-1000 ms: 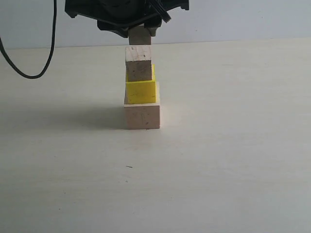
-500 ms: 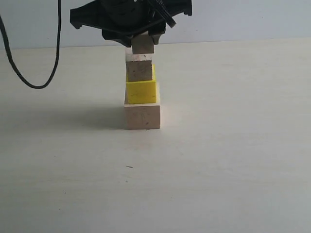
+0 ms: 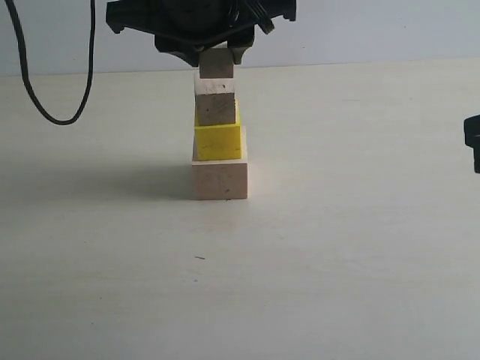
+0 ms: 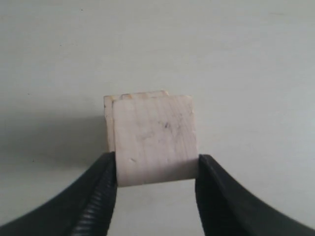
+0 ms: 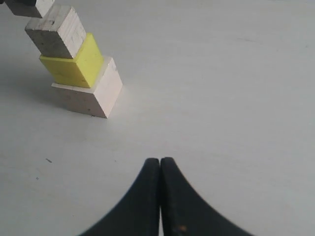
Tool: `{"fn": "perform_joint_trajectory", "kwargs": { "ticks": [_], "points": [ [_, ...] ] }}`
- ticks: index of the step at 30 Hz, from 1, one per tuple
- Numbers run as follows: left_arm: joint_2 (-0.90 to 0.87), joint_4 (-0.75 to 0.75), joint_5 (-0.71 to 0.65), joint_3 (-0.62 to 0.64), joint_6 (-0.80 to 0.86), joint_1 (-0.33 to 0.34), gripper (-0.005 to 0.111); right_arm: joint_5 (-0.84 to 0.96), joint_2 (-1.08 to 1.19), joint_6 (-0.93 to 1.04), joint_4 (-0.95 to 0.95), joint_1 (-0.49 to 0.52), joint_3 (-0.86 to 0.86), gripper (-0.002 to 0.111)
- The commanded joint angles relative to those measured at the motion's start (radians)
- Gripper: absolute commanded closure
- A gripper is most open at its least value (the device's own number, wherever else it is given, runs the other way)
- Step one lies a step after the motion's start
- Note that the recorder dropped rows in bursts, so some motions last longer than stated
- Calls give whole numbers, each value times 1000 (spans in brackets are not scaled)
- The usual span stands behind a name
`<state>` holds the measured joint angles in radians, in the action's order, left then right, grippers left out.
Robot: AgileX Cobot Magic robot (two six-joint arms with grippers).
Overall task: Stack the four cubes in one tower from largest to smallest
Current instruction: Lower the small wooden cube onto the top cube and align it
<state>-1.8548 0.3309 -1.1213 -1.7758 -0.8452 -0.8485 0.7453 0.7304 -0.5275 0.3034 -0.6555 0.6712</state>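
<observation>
A: Pale tabletop (image 3: 345,255), plain wall behind. Where is the small cube (image 3: 217,64)?

B: Clamped in the left end effector (image 3: 217,54), directly over the medium cube (image 3: 216,105), which sits on the yellow cube (image 3: 218,141) and the large cube (image 3: 219,180). I can't tell whether it touches.

A: Advice?

B: Centre it, seat it flat, and release gently. The right end effector (image 5: 160,164) is pressed together, well apart from the stack. No containers show.

Pale table (image 3: 360,247), one large wood cube (image 3: 219,180) sitting right on it.
The cube rests flat, well in from the far edge, and a tiny dark speck (image 3: 199,258) lies in front of it.
</observation>
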Motion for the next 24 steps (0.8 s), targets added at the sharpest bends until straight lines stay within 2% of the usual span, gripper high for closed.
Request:
{"fn": "perform_joint_trajectory", "kwargs": {
  "ticks": [1, 6, 12, 24],
  "points": [
    [-7, 3, -1, -8, 25, 8, 107, -15, -7, 9, -1, 4, -7, 108],
    [-7, -47, 9, -8, 33, 42, 107, -15, -7, 9, -1, 4, -7, 108],
    [-7, -68, 51, -8, 42, 42, 107, -22, -7, 9, -1, 4, -7, 108],
    [-28, -67, 31, -8, 53, 42, 107, -24, -7, 9, -1, 4, -7, 108]
  ]
}}
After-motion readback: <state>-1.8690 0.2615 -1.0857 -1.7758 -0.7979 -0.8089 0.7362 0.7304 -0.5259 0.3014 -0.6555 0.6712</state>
